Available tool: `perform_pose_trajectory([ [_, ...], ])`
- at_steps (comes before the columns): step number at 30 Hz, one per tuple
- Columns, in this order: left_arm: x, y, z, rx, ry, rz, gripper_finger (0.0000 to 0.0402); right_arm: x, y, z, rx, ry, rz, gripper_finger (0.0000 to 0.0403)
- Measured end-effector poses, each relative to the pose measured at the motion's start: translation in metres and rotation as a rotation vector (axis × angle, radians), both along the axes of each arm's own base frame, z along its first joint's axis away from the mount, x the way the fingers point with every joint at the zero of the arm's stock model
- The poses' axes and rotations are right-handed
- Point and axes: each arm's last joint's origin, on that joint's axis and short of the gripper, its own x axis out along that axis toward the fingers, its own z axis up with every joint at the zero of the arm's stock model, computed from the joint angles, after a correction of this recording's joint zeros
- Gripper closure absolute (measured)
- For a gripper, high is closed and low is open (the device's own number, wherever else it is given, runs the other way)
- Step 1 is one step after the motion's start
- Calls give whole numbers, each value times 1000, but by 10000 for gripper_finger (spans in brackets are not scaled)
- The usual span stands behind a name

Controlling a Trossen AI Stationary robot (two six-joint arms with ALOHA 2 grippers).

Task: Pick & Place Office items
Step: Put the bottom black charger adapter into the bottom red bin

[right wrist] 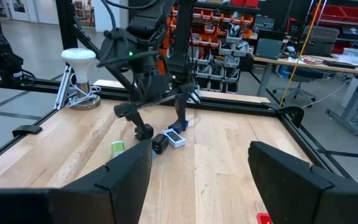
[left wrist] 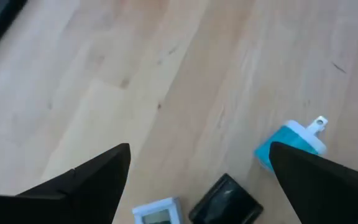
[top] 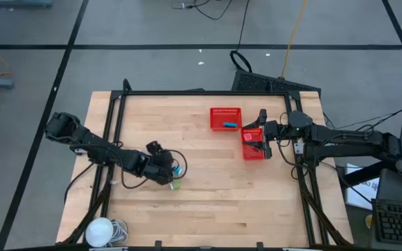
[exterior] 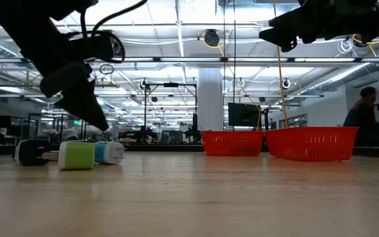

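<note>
1. While the overhead camera shows the left gripper point(top: 165, 167) low over the left half of the pale wooden table point(top: 201, 202), the left wrist camera shows its jaws spread wide with bare wood between them, holding nothing.
2. That wrist camera also picks out three small office items: a blue piece with a white tip point(left wrist: 289, 144) just beside one finger, a black block point(left wrist: 224, 200), and a small white piece with a pale face point(left wrist: 157, 211); the white one is partly cut off, so its shape is hard to tell.
3. From table height, a green rounded block point(exterior: 76, 155) sits nearest, with the blue piece and a black item point(exterior: 31, 152) beside it, all resting on the wood under the left gripper.
4. Overhead, the right gripper point(top: 262, 136) hangs above the nearer of two red mesh baskets point(top: 255, 145) at the far right; its jaws stand apart and empty in the right wrist camera.
5. Farther off, the second red mesh basket point(top: 225, 118) holds a small blue object point(top: 229, 125).
6. At the near left corner stands a white lamp point(top: 100, 230).
7. Behind the baskets, a person point(exterior: 366, 118) shows in the room.
</note>
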Motion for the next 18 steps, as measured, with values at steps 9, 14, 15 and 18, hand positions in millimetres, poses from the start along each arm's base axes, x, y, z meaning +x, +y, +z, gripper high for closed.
perform_pose_trajectory([
  [9,-2,-12,20,-88,179,-401,14,0,0,0,1,5,0,149],
  [14,-16,-16,15,-100,360,-573,14,0,0,0,2,7,0,149],
  [15,-19,-15,14,-96,390,-567,14,0,0,0,2,7,1,149],
  [18,-24,-13,12,-99,444,-510,14,0,0,0,2,7,1,149],
])
